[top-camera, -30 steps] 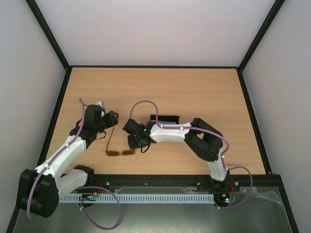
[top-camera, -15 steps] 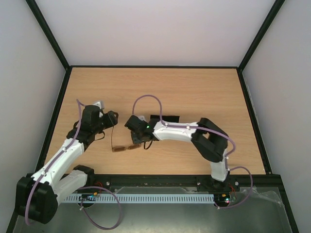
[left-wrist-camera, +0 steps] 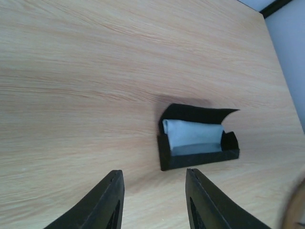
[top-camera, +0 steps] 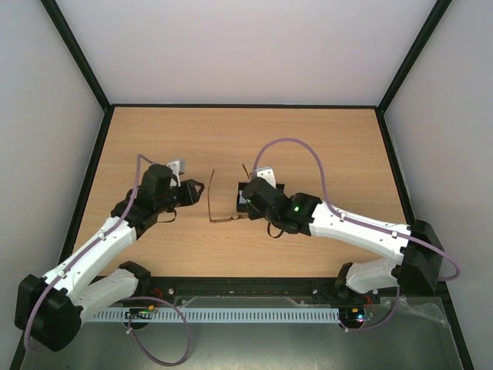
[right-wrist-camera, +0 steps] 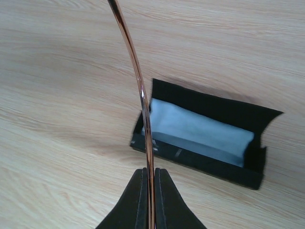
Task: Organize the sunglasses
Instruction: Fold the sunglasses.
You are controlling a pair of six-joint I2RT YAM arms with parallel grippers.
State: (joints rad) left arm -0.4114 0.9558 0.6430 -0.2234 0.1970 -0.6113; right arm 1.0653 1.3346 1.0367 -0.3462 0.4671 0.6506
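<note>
Stowage is incomplete: the brown, amber-tinted, thin-framed sunglasses (top-camera: 209, 200) hang at centre of the top view above the light wooden counter (top-camera: 308, 146), temples apparently unfolded, not yet in the open black rectangular case (left-wrist-camera: 198, 160) with its light blue cloth (left-wrist-camera: 193, 133). Right pincer (right-wrist-camera: 151, 172) is clamped on one slim temple arm (right-wrist-camera: 144, 105) over that case; left pincer (left-wrist-camera: 153, 183), centre-left, stands open and empty.

There was one pair of sunglasses (top-camera: 211, 202), one black case (left-wrist-camera: 200, 160) and one blue cloth (left-wrist-camera: 193, 134). Two claws showed, the left claw (left-wrist-camera: 153, 174) and the right claw (right-wrist-camera: 149, 171), over one tabletop (top-camera: 308, 139).
</note>
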